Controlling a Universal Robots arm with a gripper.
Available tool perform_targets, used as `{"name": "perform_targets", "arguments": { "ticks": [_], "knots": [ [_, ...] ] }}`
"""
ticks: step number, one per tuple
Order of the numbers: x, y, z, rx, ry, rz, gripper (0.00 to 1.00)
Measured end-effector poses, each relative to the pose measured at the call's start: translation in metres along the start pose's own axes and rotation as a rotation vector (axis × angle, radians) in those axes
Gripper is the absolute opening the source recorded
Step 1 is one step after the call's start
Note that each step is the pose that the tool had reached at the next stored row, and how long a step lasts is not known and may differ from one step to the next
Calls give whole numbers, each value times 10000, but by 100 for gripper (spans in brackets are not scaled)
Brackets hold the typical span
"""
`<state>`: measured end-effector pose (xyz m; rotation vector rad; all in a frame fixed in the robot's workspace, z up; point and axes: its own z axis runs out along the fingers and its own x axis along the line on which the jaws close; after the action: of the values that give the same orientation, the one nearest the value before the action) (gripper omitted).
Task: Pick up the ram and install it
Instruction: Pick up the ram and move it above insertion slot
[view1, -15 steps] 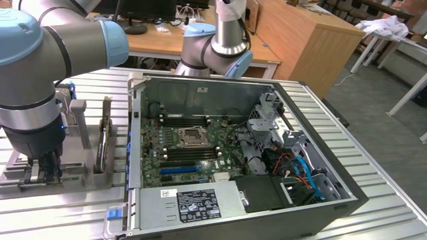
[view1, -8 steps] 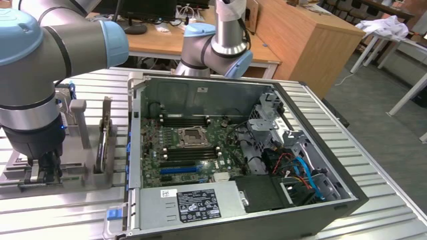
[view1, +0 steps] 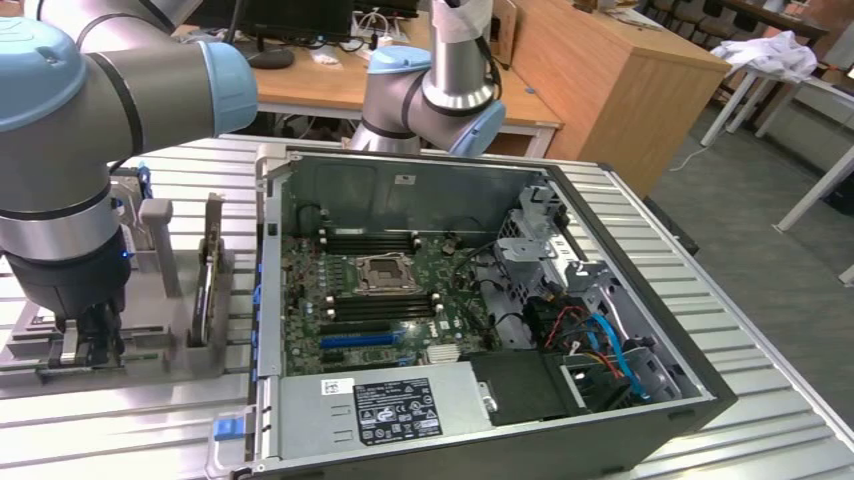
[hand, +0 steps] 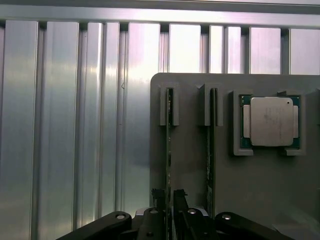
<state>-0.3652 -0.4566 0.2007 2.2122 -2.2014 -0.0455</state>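
Note:
Two rams stand on edge in slots of a grey fixture tray: one ram and a second ram beside it. My gripper is low over the first stick, open, with one fingertip on each side of its middle and a narrow gap to the board. In the exterior view the gripper reaches down onto the fixture at the exterior view's left, beside the open computer case. The motherboard's black memory slots lie bare.
A processor chip sits in a pocket of the same tray. The case holds a CPU socket, a power supply and cables. Everything rests on a ribbed metal table. Another arm stands behind the case.

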Motion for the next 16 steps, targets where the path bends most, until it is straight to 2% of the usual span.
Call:
{"name": "perform_targets", "arguments": {
  "ticks": [6, 7, 16],
  "knots": [
    [0, 0, 0, 0, -1, 0, 20],
    [0, 0, 0, 0, 0, 0, 12],
    [0, 0, 0, 0, 0, 0, 12]
  ]
}}
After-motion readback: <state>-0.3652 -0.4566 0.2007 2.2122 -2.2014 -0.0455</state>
